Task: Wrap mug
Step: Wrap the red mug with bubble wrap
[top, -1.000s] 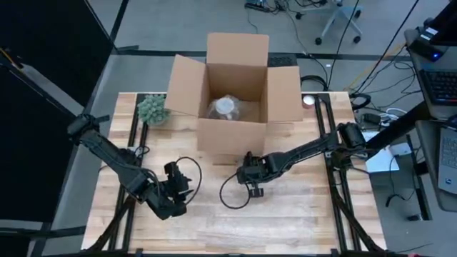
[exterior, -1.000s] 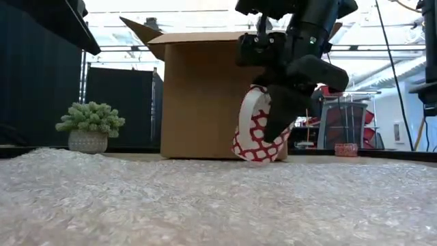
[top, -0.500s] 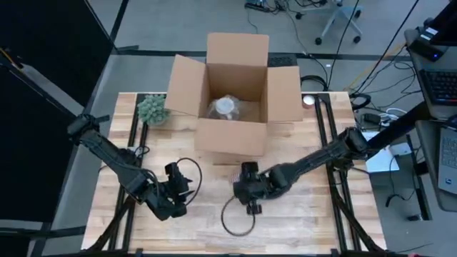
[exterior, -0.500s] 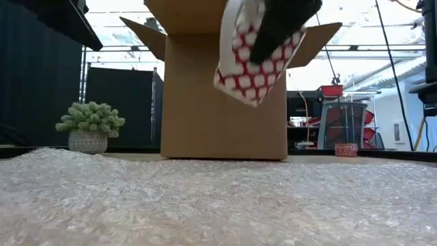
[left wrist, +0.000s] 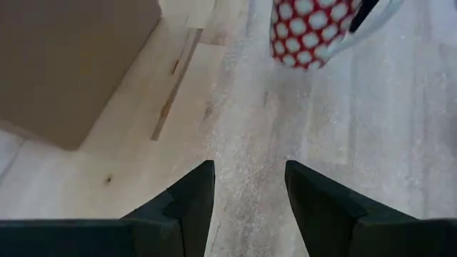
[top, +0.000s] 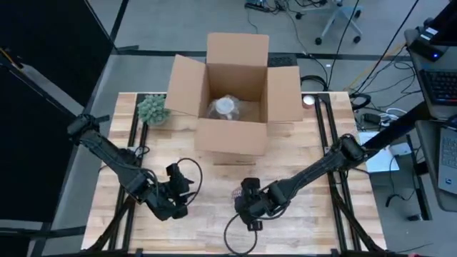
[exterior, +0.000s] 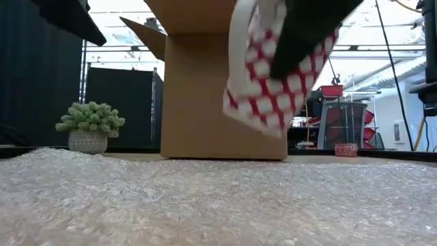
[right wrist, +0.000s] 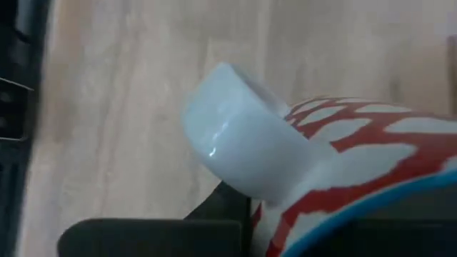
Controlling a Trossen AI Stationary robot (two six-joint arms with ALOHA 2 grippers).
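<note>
Low view: the mug (exterior: 273, 75) is held aloft, tilted.
Right gripper (top: 248, 207): clamped on the mug, in front of the cardboard box (top: 232, 93).
Left gripper (left wrist: 246, 187): fingers parted, nothing held, mug well apart.
Bubble wrap (exterior: 218, 198): spread below the mug.

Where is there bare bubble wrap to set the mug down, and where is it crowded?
The right tool holds the mug clear above the bubble wrap. The sheet lies bare ahead of the cardboard box, between the two arms. It is tighter toward the left tool, open and low over the sheet's left side. The plant crowds the box's left corner.
</note>
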